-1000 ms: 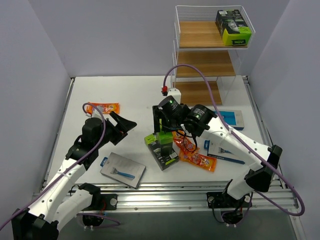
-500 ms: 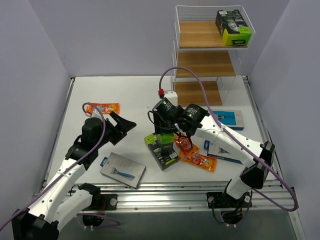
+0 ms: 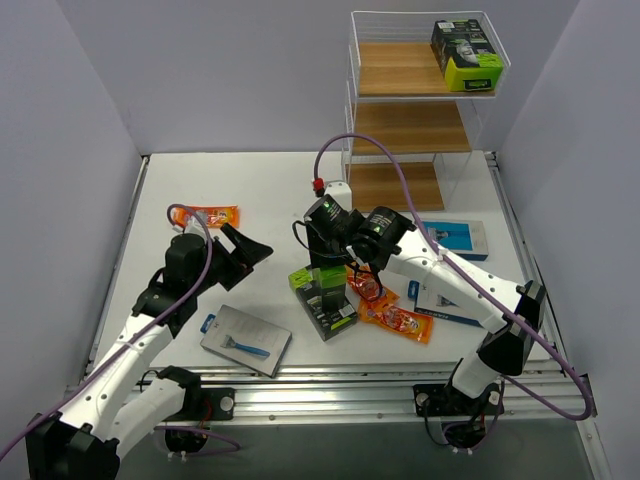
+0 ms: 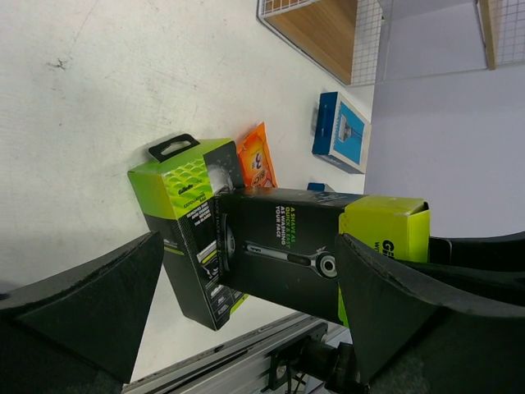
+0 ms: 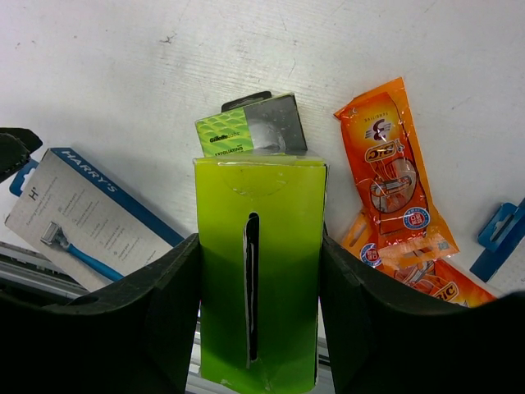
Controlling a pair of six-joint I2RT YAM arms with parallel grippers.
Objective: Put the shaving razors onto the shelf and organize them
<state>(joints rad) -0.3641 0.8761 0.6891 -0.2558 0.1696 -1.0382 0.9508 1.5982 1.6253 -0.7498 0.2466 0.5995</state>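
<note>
Stock: one razor pack (image 3: pixel 466 53) on the shelf (image 3: pixel 405 128) top tier, others on the tabletop (image 3: pixel 260 190).
Your right fingers (image 5: pixel 164 312) clamp the lime-green box (image 5: pixel 256 271) at tabletop centre; your left fingers (image 4: pixel 82 304) stand wide, empty.

The counter (image 3: pixel 260 185) is white. The front box (image 5: pixel 258 271) shows a plain lime-green face with a dark slot, between black fingers (image 5: pixel 156 320). The rear box (image 5: pixel 250 127) is lime with a scale pattern beside silver. The packets (image 5: pixel 394 176) are glossy orange with blue and red marks. The card (image 5: pixel 82 217), lower left, is grey, edged dark blue, picturing a blue razor. The shelf (image 3: pixel 400 128) has pale wood boards.
</note>
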